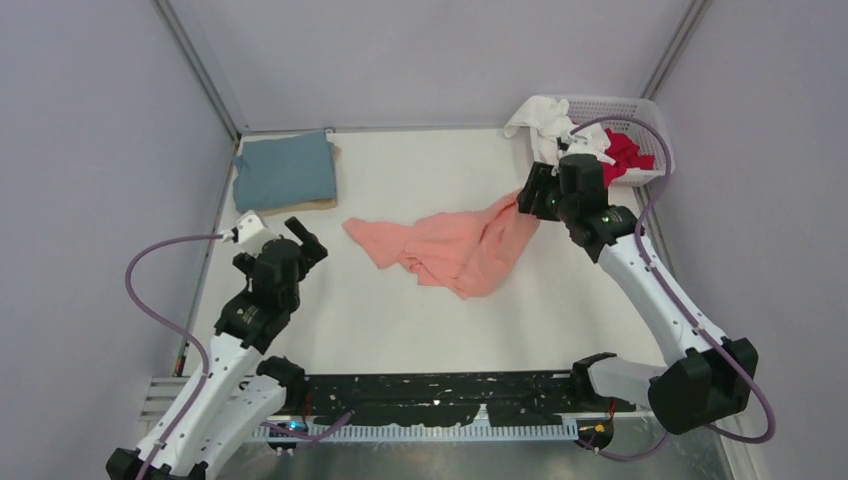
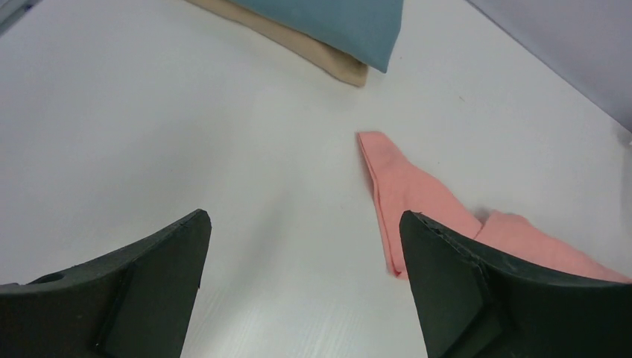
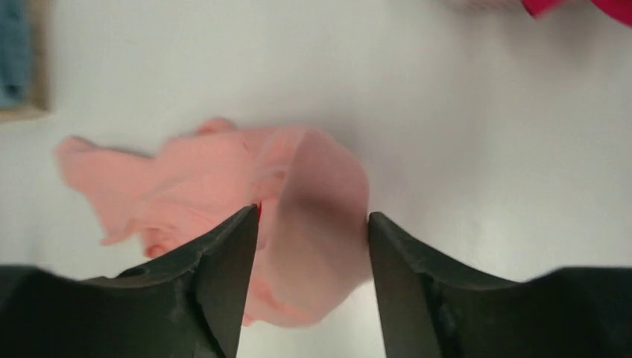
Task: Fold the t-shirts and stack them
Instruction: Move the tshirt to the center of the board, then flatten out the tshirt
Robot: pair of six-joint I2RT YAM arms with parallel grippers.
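My right gripper [image 3: 311, 214] is letting go of a thick fold of the crumpled salmon-pink cloth t-shirt [image 1: 450, 250]; I would bring the left gripper [image 2: 303, 216], fingers spread, to its loose end.

We can read no text, label, brand, number or sign in any view, neither on the shirts [image 1: 460, 245] nor on the basket [image 1: 655, 130].

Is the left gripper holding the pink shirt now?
No, the left gripper is open with mostly table showing between its fingers, and the pink shirt is crumpled off to one side.
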